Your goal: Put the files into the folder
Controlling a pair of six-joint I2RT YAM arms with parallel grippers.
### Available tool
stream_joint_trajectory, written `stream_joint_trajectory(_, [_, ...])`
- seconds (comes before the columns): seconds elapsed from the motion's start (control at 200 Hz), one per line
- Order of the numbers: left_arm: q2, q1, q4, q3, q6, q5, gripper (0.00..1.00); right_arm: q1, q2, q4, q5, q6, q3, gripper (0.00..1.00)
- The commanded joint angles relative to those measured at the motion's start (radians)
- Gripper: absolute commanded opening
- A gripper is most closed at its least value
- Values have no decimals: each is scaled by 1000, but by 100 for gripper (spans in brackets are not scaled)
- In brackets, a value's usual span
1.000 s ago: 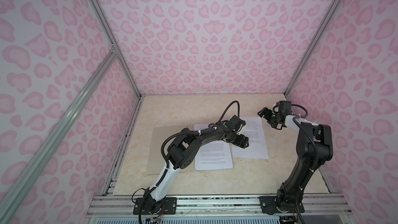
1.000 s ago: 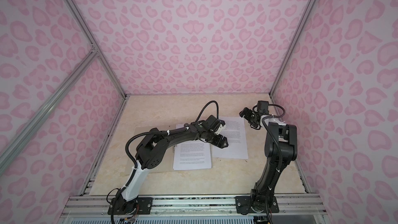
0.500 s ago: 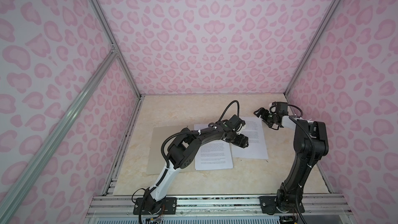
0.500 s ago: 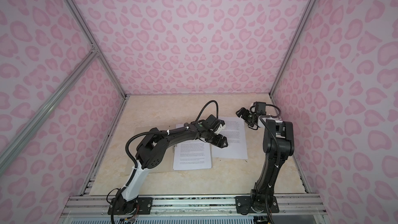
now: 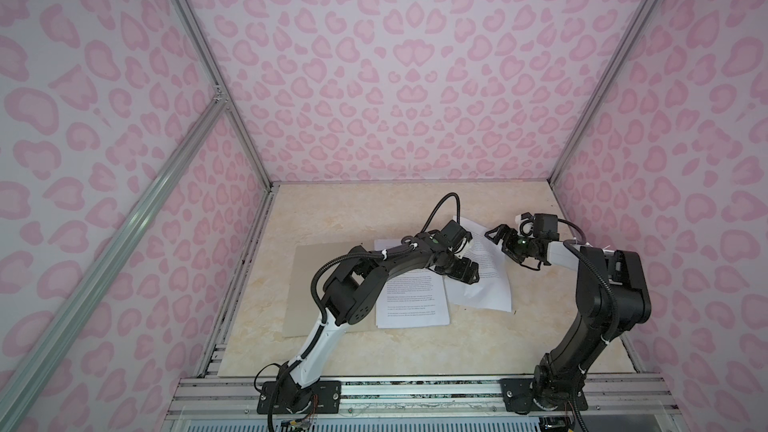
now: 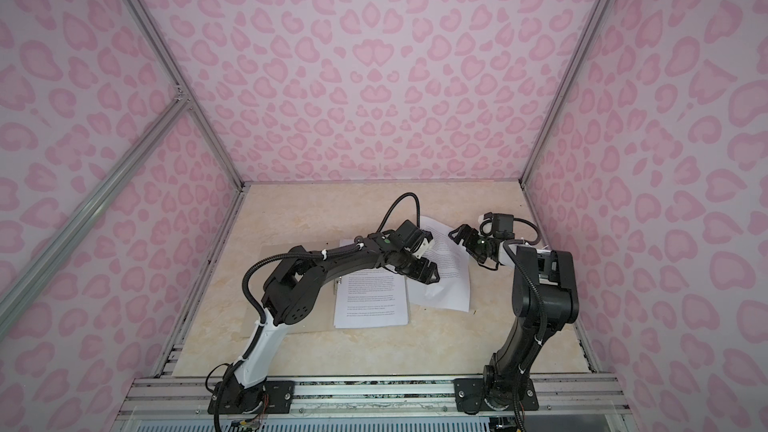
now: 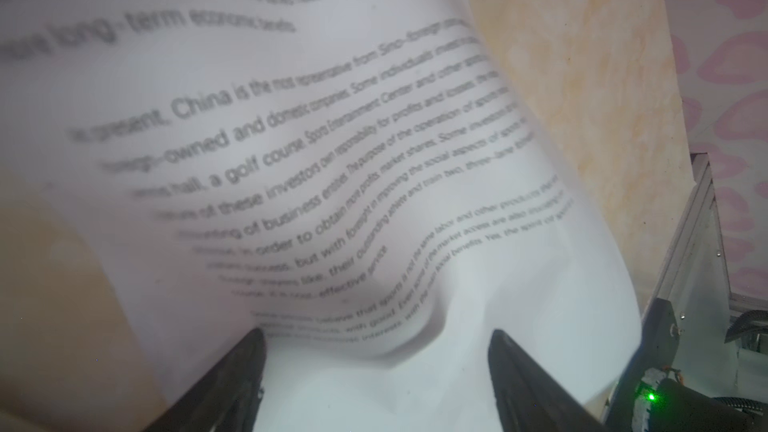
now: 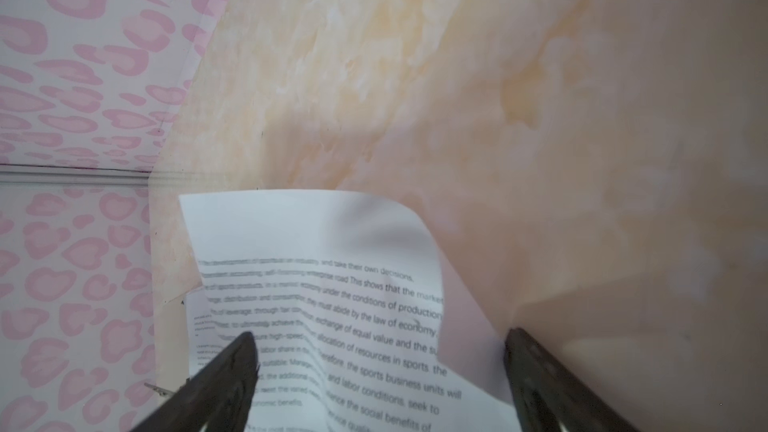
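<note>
Folder [image 5: 300,292] partly under arm [image 5: 361,284], files [image 5: 411,305] possibly overlapping

Folder [image 5: 300,284]: thin beige-grey card, lying flat, left of centre in both top views. Sheet 1 [image 5: 411,305]: white, black text, flat on the folder's right part, square to it. Sheet 2 [image 5: 486,284]: white, black text, just right of sheet 1, skewed, mostly on the tabletop [image 5: 374,209]. Buckled and wavy in the left wrist view [image 7: 374,160], far corner curled up [image 8: 386,218]. Can't tell if it overlaps sheet 1.
</note>
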Motion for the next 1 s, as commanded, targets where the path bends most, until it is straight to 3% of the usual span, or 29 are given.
stream_joint_trajectory(0.0, [23,4,-87,-10,-11,-27,86,-16,-26,-168,19,25,-68,95])
stream_joint_trajectory(0.195, [22,10,-77,-20,-17,-20,86,-76,-116,-103,-56,94,-190,98])
stream_joint_trajectory(0.47, [24,12,-64,-24,-25,-12,86,-78,-228,-25,-151,200,-298,98])
stream_joint_trajectory(0.765, [24,13,-62,-27,-26,-6,86,-120,-355,46,-115,368,-433,98])
stream_joint_trajectory(1.0, [23,14,-53,-35,-28,0,86,-100,-363,27,-102,324,-409,94])
